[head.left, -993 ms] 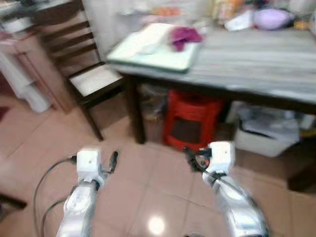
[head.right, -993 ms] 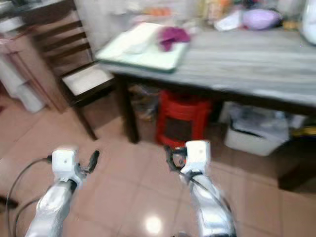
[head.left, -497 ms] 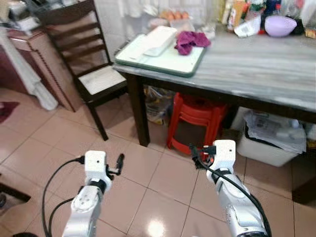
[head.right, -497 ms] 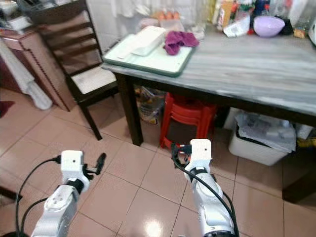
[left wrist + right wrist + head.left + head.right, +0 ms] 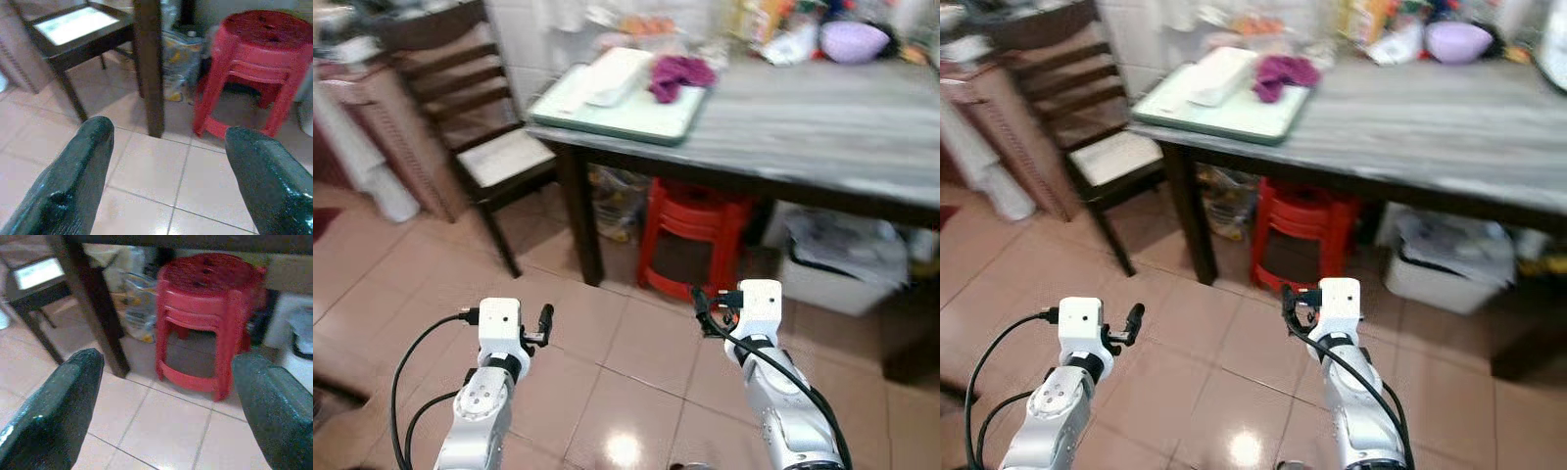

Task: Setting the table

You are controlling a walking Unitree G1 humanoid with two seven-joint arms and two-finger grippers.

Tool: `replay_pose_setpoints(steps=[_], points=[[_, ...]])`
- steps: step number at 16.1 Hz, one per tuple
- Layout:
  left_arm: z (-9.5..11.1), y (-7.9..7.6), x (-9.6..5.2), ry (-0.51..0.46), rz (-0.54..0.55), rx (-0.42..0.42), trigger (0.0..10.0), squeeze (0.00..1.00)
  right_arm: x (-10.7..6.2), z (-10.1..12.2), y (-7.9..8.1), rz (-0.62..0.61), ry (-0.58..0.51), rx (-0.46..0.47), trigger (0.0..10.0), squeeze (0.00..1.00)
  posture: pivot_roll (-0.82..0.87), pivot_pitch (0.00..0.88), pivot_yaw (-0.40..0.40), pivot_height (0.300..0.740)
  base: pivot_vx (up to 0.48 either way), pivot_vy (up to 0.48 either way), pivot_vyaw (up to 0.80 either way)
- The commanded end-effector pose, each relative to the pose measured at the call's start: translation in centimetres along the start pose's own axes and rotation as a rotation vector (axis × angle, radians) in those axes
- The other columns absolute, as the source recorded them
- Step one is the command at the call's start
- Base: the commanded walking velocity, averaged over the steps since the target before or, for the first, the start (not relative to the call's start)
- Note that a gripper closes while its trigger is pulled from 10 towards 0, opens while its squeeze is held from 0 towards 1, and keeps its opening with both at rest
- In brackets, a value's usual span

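A grey marble-topped table (image 5: pixel 822 127) stands ahead of me. At its left end lies a pale green tray (image 5: pixel 636 116) holding a white oblong object (image 5: pixel 612 75) and a crumpled purple cloth (image 5: pixel 677 73). A lilac bowl (image 5: pixel 850 41) sits among blurred clutter at the table's back. Both arms are held low over the tiled floor, short of the table. My left gripper (image 5: pixel 545 318) is open and holds nothing; its fingers (image 5: pixel 73 181) stand wide apart. My right gripper (image 5: pixel 698 305) is open too, its fingers (image 5: pixel 54 406) framing the red stools.
A dark wooden chair (image 5: pixel 504 157) with a pale seat stands left of the table. Stacked red plastic stools (image 5: pixel 695 235) and a yellow bag (image 5: pixel 173 63) sit under it beside the dark table leg (image 5: pixel 149 63). A white bin (image 5: pixel 842 264) is under the right side.
The whole picture has shifted and blurred a little, so the camera moved. Both arms keep the same pose, grippers still open.
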State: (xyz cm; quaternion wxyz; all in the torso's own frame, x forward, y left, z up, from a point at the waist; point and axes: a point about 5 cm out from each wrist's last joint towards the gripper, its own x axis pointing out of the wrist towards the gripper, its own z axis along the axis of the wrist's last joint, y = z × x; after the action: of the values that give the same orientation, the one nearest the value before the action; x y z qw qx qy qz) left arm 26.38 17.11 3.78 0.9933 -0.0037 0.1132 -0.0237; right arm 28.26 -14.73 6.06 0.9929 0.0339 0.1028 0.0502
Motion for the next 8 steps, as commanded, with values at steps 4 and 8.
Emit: replay_pose_setpoints(steps=[4,8], points=[[0.3,0.34,0.06,-0.007,0.02,0.029,10.0,0.0,-0.1,-0.09,-0.15,-0.009,0.006,0.0,10.0,0.0,-0.09,0.112,0.071,0.74,0.0,0.0,-0.77],[0.27,0.4,0.05,-0.004,0.024,0.033,10.0,0.0,-0.07,-0.02,-0.08,-0.007,-0.004,0.003,10.0,0.0,-0.08,0.112,0.071,0.74,0.0,0.0,-0.19]])
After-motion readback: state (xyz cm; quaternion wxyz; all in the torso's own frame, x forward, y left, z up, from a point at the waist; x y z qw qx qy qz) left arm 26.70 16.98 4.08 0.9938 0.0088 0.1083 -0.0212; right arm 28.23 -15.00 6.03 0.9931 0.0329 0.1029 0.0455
